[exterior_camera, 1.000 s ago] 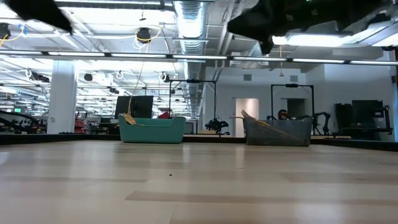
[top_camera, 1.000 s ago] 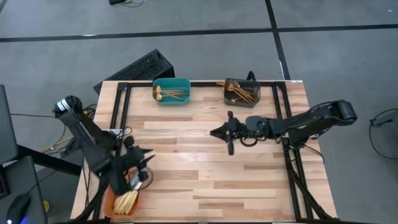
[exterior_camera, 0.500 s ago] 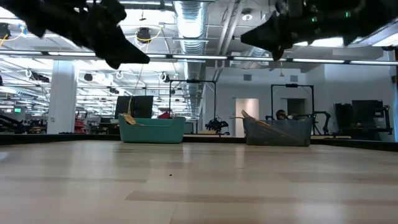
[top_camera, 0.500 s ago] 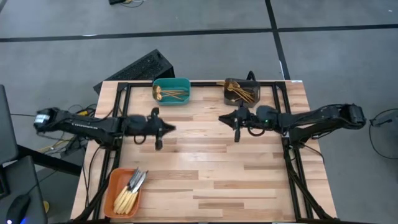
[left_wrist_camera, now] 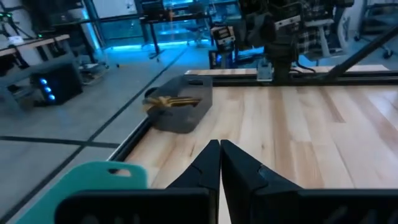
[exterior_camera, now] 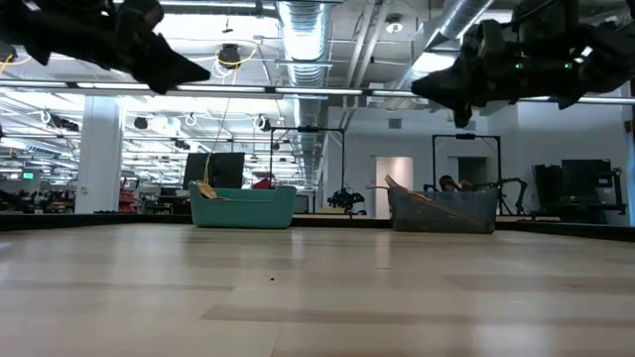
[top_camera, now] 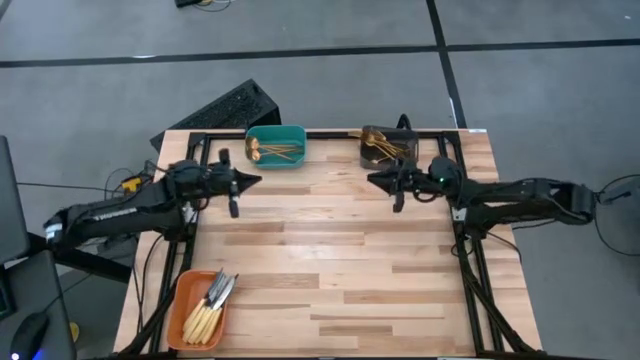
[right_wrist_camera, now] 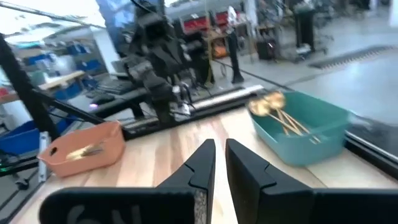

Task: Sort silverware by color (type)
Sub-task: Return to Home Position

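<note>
The silverware lies sorted in three bins. Gold pieces lie in the teal bin (top_camera: 276,146) (right_wrist_camera: 305,127) and in the dark grey bin (top_camera: 388,148) (left_wrist_camera: 177,111), both at the far edge. Knives with pale handles lie in the orange bin (top_camera: 200,308) (right_wrist_camera: 81,149) at the near left corner. My left gripper (top_camera: 250,180) (left_wrist_camera: 219,155) hovers shut and empty above the table, just near and left of the teal bin. My right gripper (top_camera: 372,178) (right_wrist_camera: 219,155) hovers near the grey bin, its fingers together but for a narrow slit, holding nothing.
Bare wooden tabletop (top_camera: 330,260) stretches between the bins. Black frame rails (top_camera: 200,170) run along the table's left, right and far sides. Both grippers hang well above the board in the low view, the left gripper (exterior_camera: 189,71) and the right gripper (exterior_camera: 427,87).
My left gripper has swung up from the orange bin at the near left corner and travelled toward the far edge, ending beside the teal bin. My right gripper has drawn back from the table's middle toward the far right, near the grey bin.
</note>
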Controlling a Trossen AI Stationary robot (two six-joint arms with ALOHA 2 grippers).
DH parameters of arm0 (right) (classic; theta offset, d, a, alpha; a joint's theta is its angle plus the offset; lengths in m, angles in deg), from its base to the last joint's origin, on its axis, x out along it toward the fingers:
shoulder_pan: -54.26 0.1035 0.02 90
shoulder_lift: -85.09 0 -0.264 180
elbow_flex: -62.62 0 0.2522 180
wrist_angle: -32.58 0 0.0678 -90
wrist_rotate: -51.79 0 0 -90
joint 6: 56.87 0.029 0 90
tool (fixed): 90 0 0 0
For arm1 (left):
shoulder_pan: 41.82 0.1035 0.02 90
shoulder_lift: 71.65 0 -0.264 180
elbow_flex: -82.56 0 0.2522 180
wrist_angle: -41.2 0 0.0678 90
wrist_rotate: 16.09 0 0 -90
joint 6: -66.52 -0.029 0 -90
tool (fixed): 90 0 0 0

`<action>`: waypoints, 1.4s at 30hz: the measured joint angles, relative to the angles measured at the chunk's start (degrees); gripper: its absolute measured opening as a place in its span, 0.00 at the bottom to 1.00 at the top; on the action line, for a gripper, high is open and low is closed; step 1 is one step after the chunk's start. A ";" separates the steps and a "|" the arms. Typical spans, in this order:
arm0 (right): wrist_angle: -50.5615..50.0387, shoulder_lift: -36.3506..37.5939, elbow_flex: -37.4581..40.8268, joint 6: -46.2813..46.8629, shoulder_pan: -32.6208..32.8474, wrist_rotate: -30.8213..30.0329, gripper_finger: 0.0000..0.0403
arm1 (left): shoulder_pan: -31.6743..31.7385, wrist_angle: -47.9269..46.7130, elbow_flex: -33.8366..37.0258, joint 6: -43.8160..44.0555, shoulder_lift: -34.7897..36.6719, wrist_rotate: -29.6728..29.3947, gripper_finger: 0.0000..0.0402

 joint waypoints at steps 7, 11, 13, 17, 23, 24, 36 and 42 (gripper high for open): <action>-11.64 12.47 0.00 2.63 -0.06 0.34 0.16 | 3.30 -2.53 4.12 1.97 9.90 1.49 0.00; -15.64 16.71 0.00 1.89 6.74 -1.85 0.16 | 3.42 1.38 9.05 6.29 14.46 2.72 0.00; -16.96 17.78 0.02 1.09 12.04 -6.61 0.16 | 3.40 1.64 10.51 9.08 16.33 3.32 0.00; -17.24 17.84 1.73 -3.33 24.01 -20.88 0.16 | 3.20 0.74 12.20 11.65 20.00 5.63 0.00; -19.86 22.94 2.67 -10.92 30.46 -34.15 0.16 | 3.20 -0.93 11.86 11.52 26.64 5.50 0.00; -21.30 24.47 2.67 -11.15 30.07 -34.28 0.16 | 3.20 -1.62 11.47 11.10 27.69 5.46 0.00; -17.09 38.39 12.81 -2.65 23.28 -21.32 0.16 | 3.18 -4.71 13.45 10.34 32.51 5.40 0.00; -18.19 40.12 14.29 -0.07 22.61 -20.19 0.16 | 3.18 -3.76 13.52 11.89 32.58 6.01 0.00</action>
